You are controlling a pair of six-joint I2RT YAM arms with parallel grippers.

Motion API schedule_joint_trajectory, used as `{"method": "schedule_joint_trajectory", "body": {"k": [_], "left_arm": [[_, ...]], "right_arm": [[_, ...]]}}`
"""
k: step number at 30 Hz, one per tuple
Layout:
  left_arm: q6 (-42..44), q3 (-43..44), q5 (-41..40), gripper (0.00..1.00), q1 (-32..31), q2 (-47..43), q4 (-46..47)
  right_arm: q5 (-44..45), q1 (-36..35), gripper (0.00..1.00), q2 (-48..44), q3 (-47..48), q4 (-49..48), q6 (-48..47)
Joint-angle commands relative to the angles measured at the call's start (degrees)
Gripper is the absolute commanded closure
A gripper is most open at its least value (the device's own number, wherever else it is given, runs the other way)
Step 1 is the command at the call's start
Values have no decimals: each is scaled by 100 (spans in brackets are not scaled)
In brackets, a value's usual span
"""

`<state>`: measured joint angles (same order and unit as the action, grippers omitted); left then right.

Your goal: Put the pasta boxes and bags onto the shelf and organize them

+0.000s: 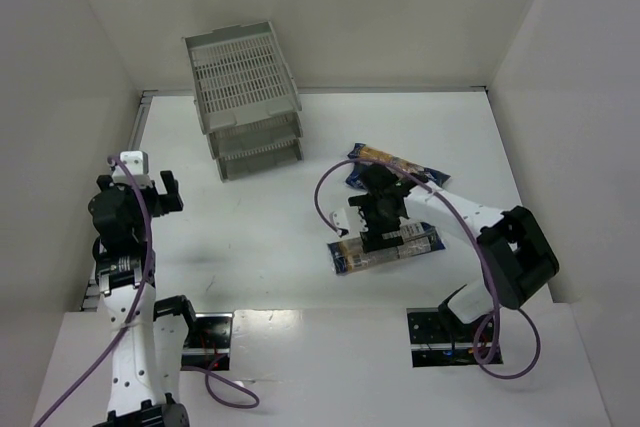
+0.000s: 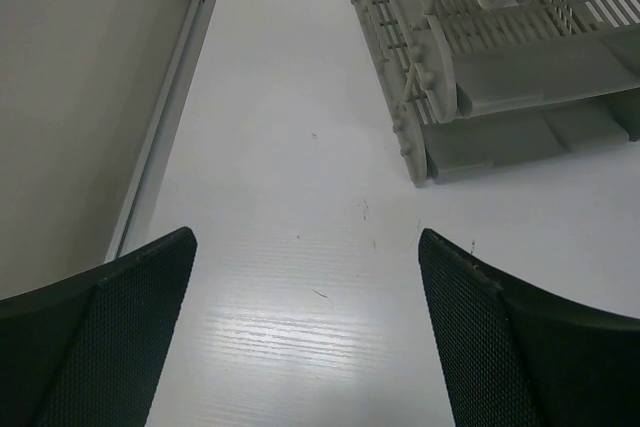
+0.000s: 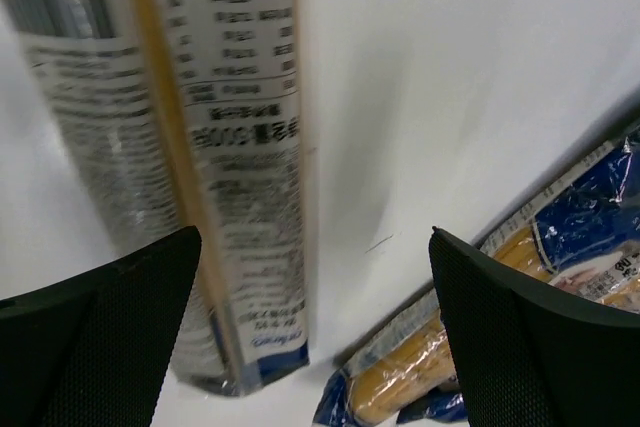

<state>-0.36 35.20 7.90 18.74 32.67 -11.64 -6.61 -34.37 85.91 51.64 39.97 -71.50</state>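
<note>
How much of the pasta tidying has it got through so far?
Nothing is done yet: the shelf shows no packets. In hand: the right gripper, open, hangs over one packet on the table without gripping it. The other packet lies beside it. The left gripper is open and empty. All the placing is left.

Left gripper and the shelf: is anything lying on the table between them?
Nothing. In the left wrist view, only bare white table runs from the open left gripper to the shelf; the top view agrees.
</note>
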Motion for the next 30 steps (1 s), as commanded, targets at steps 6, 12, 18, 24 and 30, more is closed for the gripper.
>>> {"method": "schedule_joint_trajectory", "body": {"k": [6,12,18,24,30], "left_arm": [[-69,48,414,1,51,21,109],[-69,48,467,1,51,21,56],[-69,48,467,1,51,21,4],[-69,48,467,1,51,21,56],[-69,-4,414,1,51,-32,118]], "right_arm": [[-332,-684,0,-532,14,1814,110],[-200,-685,0,363,-119,1146,645],[-278,-685,0,1164,118,618,1155],[-341,-685,30,1631,557,250,1779],[-428,-975,99,2121,1523,-384,3342]]}}
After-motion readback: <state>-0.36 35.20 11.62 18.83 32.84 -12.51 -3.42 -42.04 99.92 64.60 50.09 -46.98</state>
